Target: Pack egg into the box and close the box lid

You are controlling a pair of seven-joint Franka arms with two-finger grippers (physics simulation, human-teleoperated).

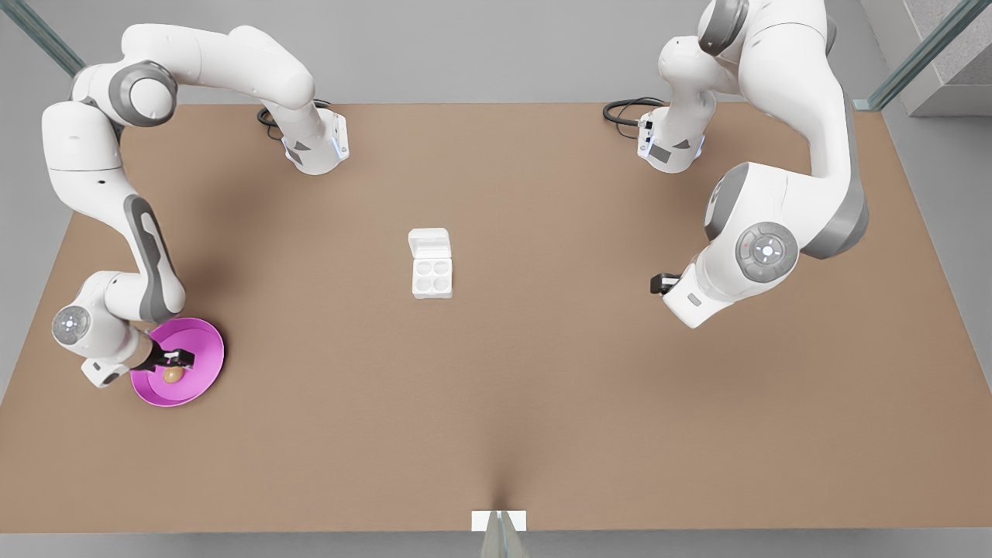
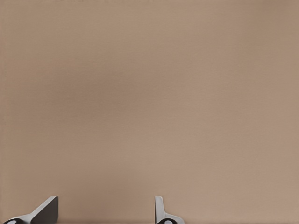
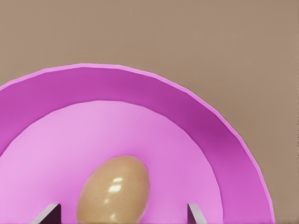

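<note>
The tan egg point(image 1: 173, 375) point(image 3: 114, 189) lies in a round pink plate point(image 1: 203, 341) point(image 3: 210, 140) at the front view's left. My right gripper point(image 1: 177, 361) point(image 3: 121, 214) hangs just over the plate, open, one finger on each side of the egg and not touching it. The white box point(image 1: 432, 278) stands mid-table, its four cups bare. Its lid point(image 1: 429, 242) lies flipped open on the far side. At the front view's right my left gripper point(image 1: 661, 284) point(image 2: 103, 212) waits open above bare table, holding nothing.
The brown table point(image 1: 542, 387) point(image 2: 149, 93) spreads wide between plate, box and arms. Both arm bases and their cables point(image 1: 628, 108) stand at the far edge. A small white bracket point(image 1: 498, 520) sits at the near edge.
</note>
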